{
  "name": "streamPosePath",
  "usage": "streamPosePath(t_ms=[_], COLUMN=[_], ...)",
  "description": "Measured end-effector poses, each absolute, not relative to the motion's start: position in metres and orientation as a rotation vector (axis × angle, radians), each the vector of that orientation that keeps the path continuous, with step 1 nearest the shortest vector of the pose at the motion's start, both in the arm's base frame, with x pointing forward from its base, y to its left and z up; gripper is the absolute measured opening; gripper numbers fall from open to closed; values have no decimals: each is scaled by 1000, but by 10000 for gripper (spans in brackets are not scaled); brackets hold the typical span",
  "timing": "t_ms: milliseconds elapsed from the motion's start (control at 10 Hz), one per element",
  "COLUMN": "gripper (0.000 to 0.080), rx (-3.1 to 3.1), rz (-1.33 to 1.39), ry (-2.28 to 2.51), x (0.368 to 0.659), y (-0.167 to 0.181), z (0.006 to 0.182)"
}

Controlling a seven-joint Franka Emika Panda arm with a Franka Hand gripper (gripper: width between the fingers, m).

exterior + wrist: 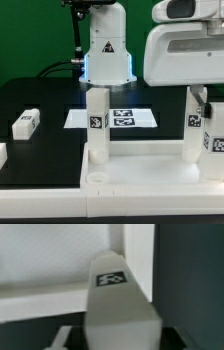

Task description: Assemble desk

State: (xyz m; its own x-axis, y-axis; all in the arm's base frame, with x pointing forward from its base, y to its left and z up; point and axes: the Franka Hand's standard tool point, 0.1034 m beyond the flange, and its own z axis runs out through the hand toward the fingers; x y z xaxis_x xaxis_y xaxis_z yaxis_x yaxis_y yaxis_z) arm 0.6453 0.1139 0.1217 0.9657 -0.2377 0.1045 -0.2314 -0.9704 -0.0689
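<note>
The gripper (112, 331) seems closed on a leg (115, 297), though its fingers are hidden, standing it on the panel (140, 178) corner. Next, I think: screw it in.

Three legs (97, 122) (194, 128) upright on desk panel (150, 175); fourth leg (26, 123) lying apart on table (45, 150).

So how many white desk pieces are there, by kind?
Wide white rimmed plastic panel: 1
White tagged bar legs standing upright: 3
White tagged bar leg lying loose: 1
Total: 5
Cut-off white piece at the edge: uncounted.
</note>
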Motion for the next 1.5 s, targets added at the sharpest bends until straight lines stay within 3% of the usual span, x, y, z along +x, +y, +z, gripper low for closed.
streamPosePath(t_ms=[500,1000,1200,1500], gripper=[285,287,287,288], rx=[-2517,-2221,-1676,-1799], rz=[-88,-44,18,-8], ry=[1667,2031,2439,2339], x=[642,641,639,638], y=[102,101,108,112], z=[120,119,118,118])
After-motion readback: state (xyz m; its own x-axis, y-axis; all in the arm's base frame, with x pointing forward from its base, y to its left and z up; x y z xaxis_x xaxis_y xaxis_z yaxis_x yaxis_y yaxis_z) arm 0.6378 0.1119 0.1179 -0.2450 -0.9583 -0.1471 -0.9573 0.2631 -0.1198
